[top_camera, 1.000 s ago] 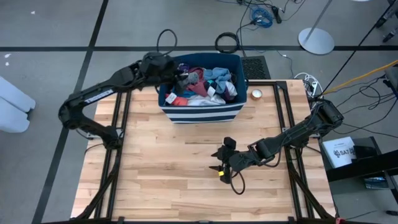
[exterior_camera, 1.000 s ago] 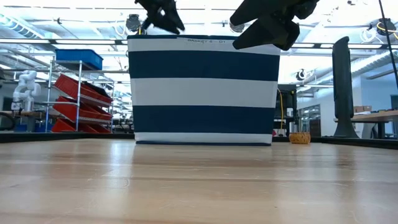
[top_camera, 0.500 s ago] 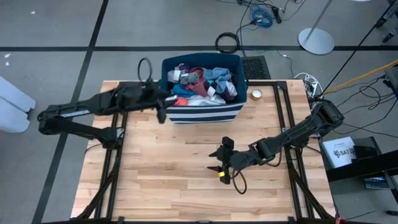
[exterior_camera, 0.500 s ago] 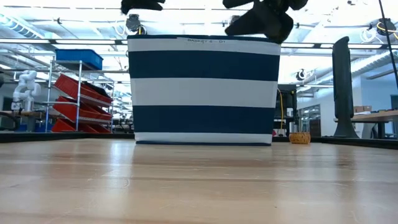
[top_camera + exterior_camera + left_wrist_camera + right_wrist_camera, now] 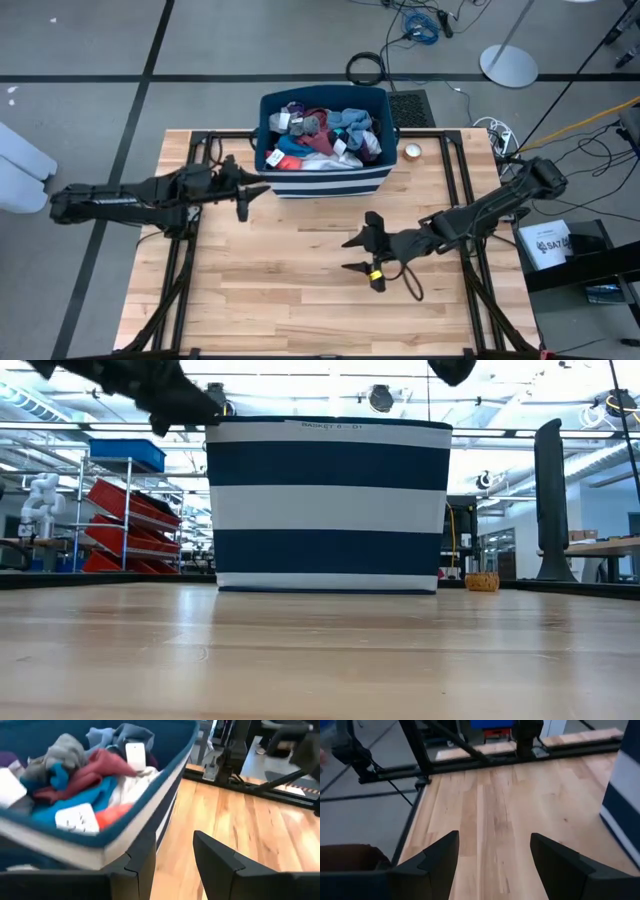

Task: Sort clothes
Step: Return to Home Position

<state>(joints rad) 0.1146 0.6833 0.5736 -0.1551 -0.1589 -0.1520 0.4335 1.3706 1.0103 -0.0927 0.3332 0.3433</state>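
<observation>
Looking down from the high view, all the clothes [image 5: 322,135] lie heaped inside the striped bin [image 5: 320,184] at the far edge of the worktop [image 5: 290,300]. The left end effector [image 5: 243,200] hovers just beside the bin's front left corner, nearer than the right end effector [image 5: 352,254], which is well apart in front of the bin. Both are spread open and empty.

In the low view only the bin's front wall shows, with dark arm parts above it.

The left wrist view shows its parted fingers [image 5: 222,867] beside the bin's wall, the clothes beyond the rim.

The right wrist view shows its spread fingers [image 5: 437,857] over bare worktop, the bin at one side.

I judge that the sorting is finished, so both arms need only to retreat from the bin.
</observation>
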